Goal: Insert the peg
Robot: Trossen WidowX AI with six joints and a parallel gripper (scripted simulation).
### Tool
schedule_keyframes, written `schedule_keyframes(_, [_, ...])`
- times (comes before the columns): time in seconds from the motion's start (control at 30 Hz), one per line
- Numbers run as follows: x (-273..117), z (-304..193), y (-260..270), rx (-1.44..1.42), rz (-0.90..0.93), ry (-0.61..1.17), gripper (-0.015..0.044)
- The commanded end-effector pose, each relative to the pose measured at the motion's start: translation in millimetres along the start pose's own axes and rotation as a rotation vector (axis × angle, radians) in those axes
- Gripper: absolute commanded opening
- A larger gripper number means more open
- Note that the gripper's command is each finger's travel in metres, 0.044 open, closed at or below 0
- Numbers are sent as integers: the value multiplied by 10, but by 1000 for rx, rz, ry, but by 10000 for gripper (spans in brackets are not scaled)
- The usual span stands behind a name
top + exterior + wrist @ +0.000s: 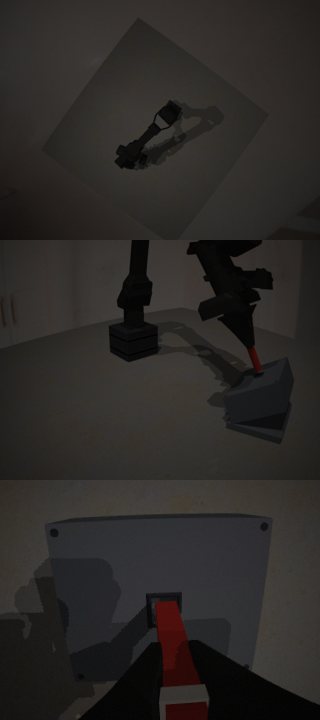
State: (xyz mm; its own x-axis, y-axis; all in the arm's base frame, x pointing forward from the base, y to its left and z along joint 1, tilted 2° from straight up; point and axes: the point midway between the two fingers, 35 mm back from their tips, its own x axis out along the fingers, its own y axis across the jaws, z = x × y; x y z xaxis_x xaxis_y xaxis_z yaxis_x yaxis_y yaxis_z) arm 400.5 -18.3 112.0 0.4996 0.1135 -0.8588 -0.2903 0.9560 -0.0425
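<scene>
My gripper [250, 346] [174, 651] is shut on the red peg [254, 359] [173, 630] and holds it tilted over the sloped grey panel [255, 404] [215, 570]. The peg looks flat-sided in the wrist view, with a pale band near its upper end. The panel's dark, roughly square hole [258, 374] [151, 614] lies in the middle of its face. The peg's bottom end is close above the hole and overlaps its middle and right part in the wrist view. No part of the peg looks inside. The arm mostly hides the panel in the top view.
The robot's base [170, 113] [133, 343] stands on the table [144, 64] [103, 407], behind and left of the panel in the exterior view. Small dark dots mark the panel's corners. The arm's shadow falls across the table and the panel's face. The scene is dim.
</scene>
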Motion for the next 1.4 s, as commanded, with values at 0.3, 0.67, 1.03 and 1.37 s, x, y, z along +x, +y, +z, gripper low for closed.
schedule_keyframes(0.3, [-6, -7, -1, 0, 0, 0, 0])
schedule_keyframes(0.67, [-3, -45, 9, 0, 0, 0, 0])
schedule_keyframes(1.03, [13, -54, 15, 0, 0, 0, 0])
schedule_keyframes(1.37, [57, -38, 13, 0, 0, 0, 0])
